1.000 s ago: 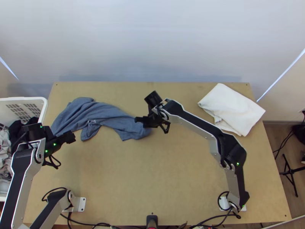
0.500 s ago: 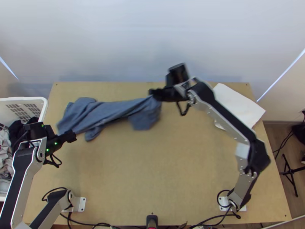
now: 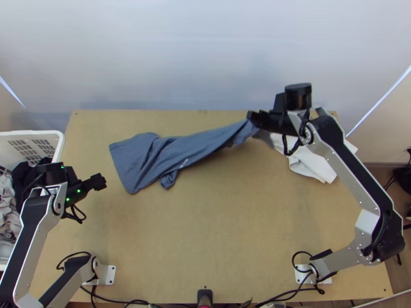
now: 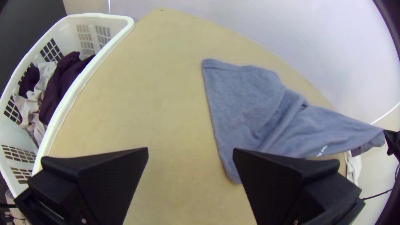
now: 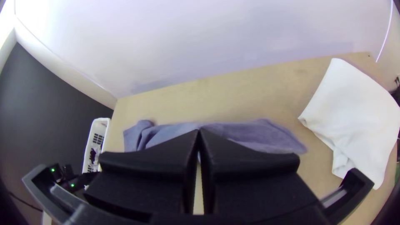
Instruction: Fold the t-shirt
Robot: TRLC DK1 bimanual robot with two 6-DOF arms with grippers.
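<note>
In the top view the blue t-shirt [image 3: 154, 159] stretches bunched from the table's left half toward the back right, its right end lifted. My right gripper [image 3: 253, 117] is shut on that raised end, over the back of the table. The right wrist view has the right gripper [image 5: 199, 132] with its tips together and the blue cloth [image 5: 266, 133] beyond them. My left gripper [image 3: 101, 181] hangs left of the shirt, not touching it. In the left wrist view the left gripper [image 4: 190, 152] is open and empty, with the shirt's flatter left part [image 4: 241, 100] beyond it.
A white folded cloth [image 3: 313, 164] lies at the table's back right, partly beneath the right gripper and arm. At the left edge stands a white basket [image 3: 57, 141] holding dark and light clothes. Bare tabletop [image 3: 205, 236] stretches between the arm bases.
The right gripper has moved right and up the picture, raising the shirt's end and dragging the rest rightward, away from the left gripper. The left arm has barely moved.
</note>
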